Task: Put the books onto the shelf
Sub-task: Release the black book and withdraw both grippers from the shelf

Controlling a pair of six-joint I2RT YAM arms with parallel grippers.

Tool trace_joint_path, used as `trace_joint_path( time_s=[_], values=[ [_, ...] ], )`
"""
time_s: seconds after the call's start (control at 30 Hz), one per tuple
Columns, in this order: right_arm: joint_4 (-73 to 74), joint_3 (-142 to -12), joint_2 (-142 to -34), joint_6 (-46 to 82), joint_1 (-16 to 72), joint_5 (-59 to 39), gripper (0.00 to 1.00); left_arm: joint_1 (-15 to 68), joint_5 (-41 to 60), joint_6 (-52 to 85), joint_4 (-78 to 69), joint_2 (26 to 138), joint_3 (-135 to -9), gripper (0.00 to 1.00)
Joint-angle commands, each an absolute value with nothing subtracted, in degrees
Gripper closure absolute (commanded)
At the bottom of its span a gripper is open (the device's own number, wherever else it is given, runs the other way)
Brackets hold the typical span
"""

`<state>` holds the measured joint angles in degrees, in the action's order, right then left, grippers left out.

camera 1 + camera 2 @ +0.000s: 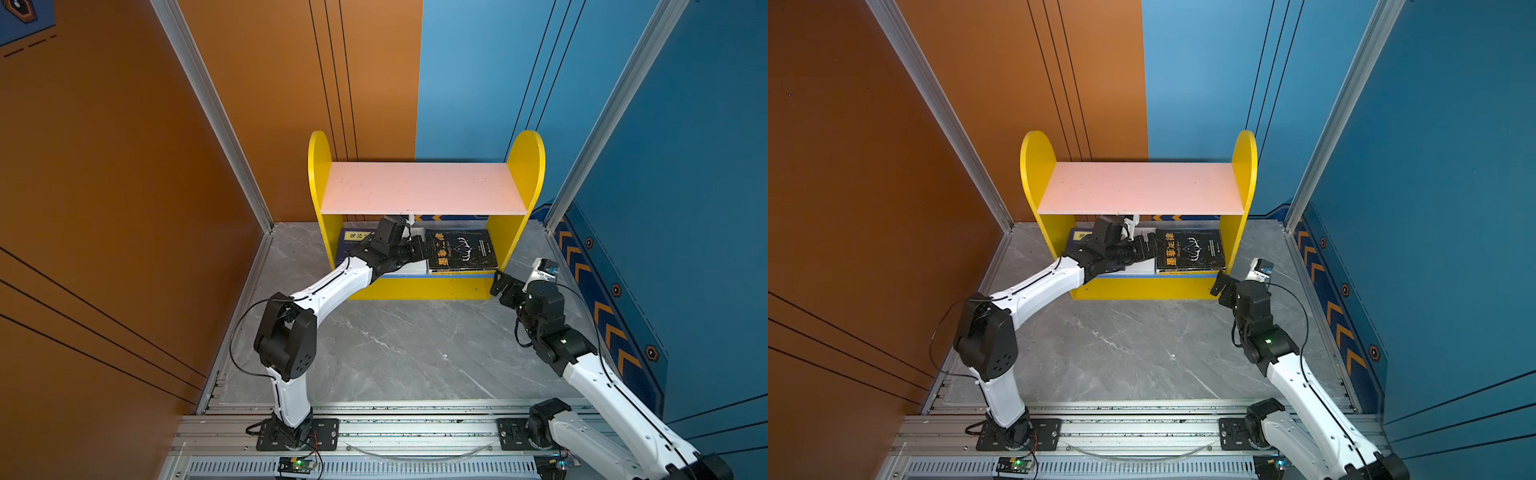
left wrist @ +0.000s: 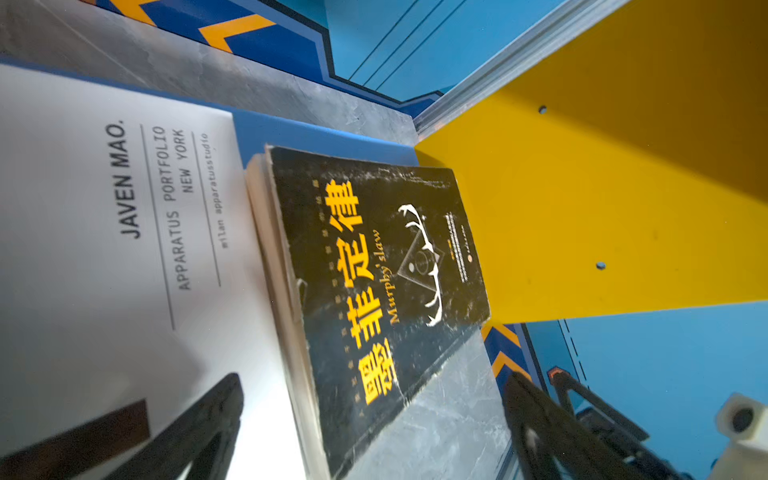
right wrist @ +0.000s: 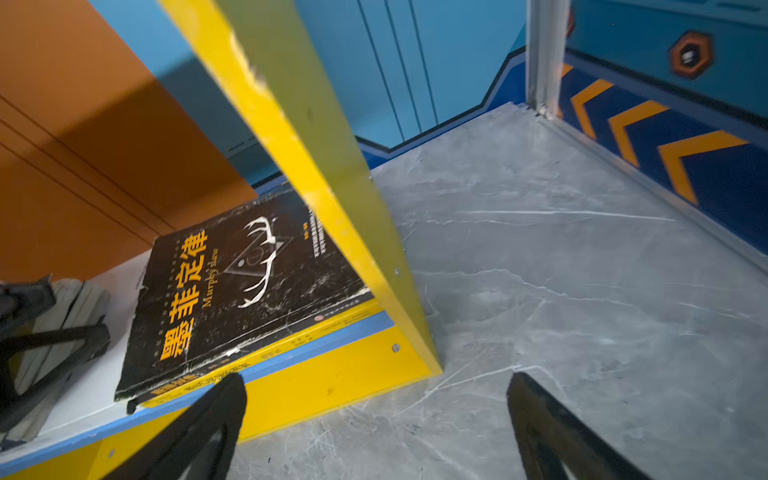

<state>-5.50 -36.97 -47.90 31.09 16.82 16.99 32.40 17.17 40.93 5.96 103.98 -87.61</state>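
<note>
**Pincers both released; books lie flat on the shelf's lower board**

Reaching into the shelf (image 1: pixel 528 174) beneath the pink upper board (image 1: pixel 419 187), the left pincer (image 2: pixel 374 380) has its jaws spread wide and grips nothing. It hangs over the seam between the white book (image 2: pixel 104 249) and the black book (image 1: pixel 461 251). Whether a finger touches the white cover I cannot tell. The right pincer (image 3: pixel 376 380) is likewise spread and empty. It sits outside the shelf, just off the front right corner of the yellow base strip (image 1: pixel 415 289), above the grey surface (image 1: pixel 395 345).

The black book lies at the right end of the blue lower board (image 3: pixel 332 336), close to the right side panel, on top of a yellow-edged book (image 3: pixel 270 353). The white book sits mid-board. A navy book (image 1: pixel 353 241) lies at the left end, partly hidden by the left arm. How many more lie underneath cannot be counted.

These look like thick, fairly stiff books. The black cover is scuffed, with worn corners that could catch or tear. The white cover looks smooth and probably slides easily. Lying flat, they leave no gap for a finger underneath, so the best hold is likely the front edge of a book, where it meets the front edge of the lower board, or a push on the cover from above.

Room is tight in the lower tier, with the pink board low overhead and side panels at both ends. The front is open. The pink board carries nothing in both top views, and the surface ahead of the shelf gives both arms free space to back out.
</note>
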Motion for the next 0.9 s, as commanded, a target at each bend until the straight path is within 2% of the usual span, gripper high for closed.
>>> trace_joint_path(
  time_s=[0.0, 0.2, 0.43, 0.67, 0.87],
  values=[
    [-13.4, -36.5, -43.1, 32.1, 14.5, 20.0, 0.00, 32.3, 13.4, 36.9, 5.2, 97.6, -86.0, 0.00],
    [-18.4, -36.3, -36.5, 32.2, 10.3, 18.2, 0.00, 33.9, 19.5, 34.8, -2.4, 92.5, -79.3, 0.02],
    [-20.5, -35.8, -35.1, 33.0, 8.1, 16.8, 0.00, 35.3, 30.4, 31.7, -6.4, 89.5, -74.8, 0.02],
    [-20.5, -35.0, -35.5, 33.2, 7.2, 16.3, 0.00, 36.0, 29.7, 27.5, -5.4, 84.0, -68.4, 0.02],
    [-22.1, -33.7, -35.7, 33.2, 6.3, 17.2, 0.00, 35.6, 19.8, 22.7, -1.2, 75.5, -59.5, 0.02]
  ],
)
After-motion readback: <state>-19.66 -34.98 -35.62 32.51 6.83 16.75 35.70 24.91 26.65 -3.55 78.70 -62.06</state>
